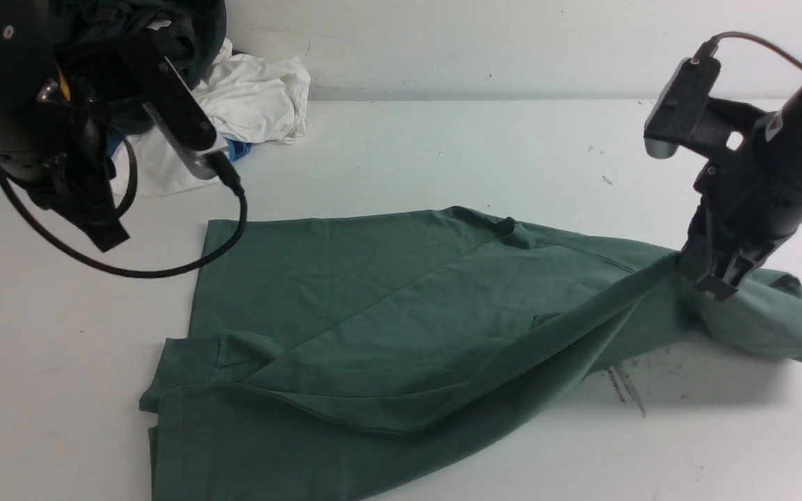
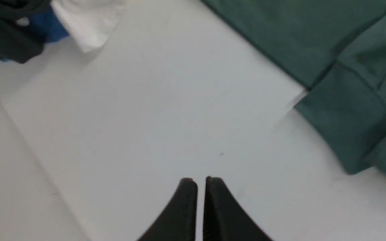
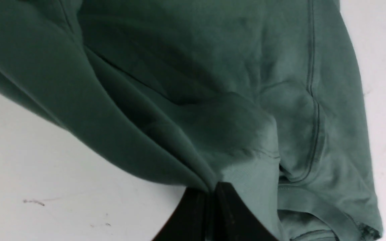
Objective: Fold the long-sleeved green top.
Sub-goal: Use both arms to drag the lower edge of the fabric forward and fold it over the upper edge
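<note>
Top (image 1: 373, 313) lies spread on the middle of the table (image 1: 443, 153), its near edge running past the table's near side and out of the front view. One sleeve is folded slantwise across the body, and a hem corner is turned up toward the table's left.

Over the table's right side, we see the right gripper (image 1: 711, 278) with its fingers clenched on a bunched fold of the top. That end is raised off the table, with a taut ridge of cloth running down to the flat part and a shadow beneath it. A ribbed band shows just beside the fingers in the right wrist view; it seems to be a cuff, though we cannot be sure from this close. More green cloth droops past the gripper toward the table's right edge.

Above the table's left side, we find the left gripper (image 2: 201, 182) hanging apart from the top, its fingers pressed together with nothing between them.

At the table's far left corner sit a white garment (image 1: 255, 97), a blue one (image 1: 237, 149) and a dark one (image 1: 129, 21), heaped together.
</note>
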